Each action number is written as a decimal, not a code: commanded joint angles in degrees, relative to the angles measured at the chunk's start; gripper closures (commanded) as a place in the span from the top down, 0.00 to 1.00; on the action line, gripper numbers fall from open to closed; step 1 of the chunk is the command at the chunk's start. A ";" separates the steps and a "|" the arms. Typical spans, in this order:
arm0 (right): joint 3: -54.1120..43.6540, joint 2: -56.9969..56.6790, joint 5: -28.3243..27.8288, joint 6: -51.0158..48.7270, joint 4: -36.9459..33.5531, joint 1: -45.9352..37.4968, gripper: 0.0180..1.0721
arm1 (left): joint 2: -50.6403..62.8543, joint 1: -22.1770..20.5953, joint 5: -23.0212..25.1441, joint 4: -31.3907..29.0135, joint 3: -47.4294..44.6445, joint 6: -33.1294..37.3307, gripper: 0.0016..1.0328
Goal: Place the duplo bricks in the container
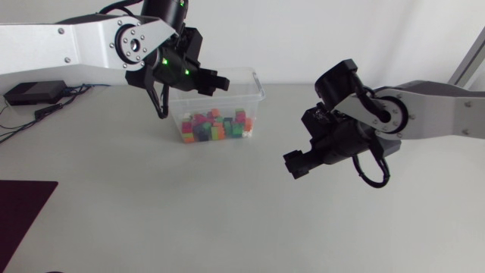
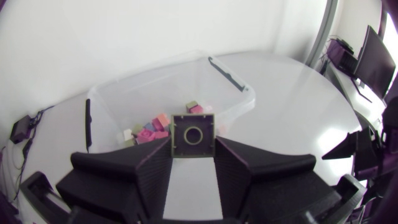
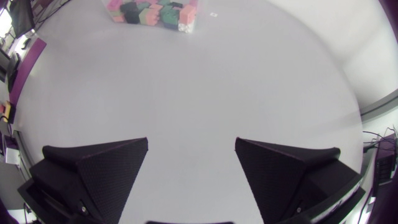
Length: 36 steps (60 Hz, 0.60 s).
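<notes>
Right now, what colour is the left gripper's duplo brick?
The duplo brick is olive green; left wrist view shows it best.

Tabletop: matte, pale grey-white table surface (image 1: 189, 227), plain, with a curved edge in the left wrist view.

Near-left corner: dark maroon flat rectangular mat (image 1: 23, 216) lying on the surface, cut off by the head view's edges. It shows as a purple strip (image 3: 26, 62) in the right wrist view.

Far-left side: small black rectangular box (image 1: 32, 93) resting flat on the table close to the wall. Thin black cables (image 1: 45, 110) run from it over the surface toward the left edge. The box and cables also show in the left wrist view (image 2: 20, 129).

Box and mat lie well apart.
</notes>
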 commanded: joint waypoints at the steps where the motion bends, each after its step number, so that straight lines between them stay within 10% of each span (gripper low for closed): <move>1: -2.46 -3.20 -0.05 -0.72 0.61 0.39 0.96 | 2.91 1.74 0.32 2.67 2.50 1.32 0.12; 36: -8.96 -22.53 1.97 -2.57 1.14 -0.41 0.96 | 10.91 5.87 0.32 16.38 3.91 2.11 0.13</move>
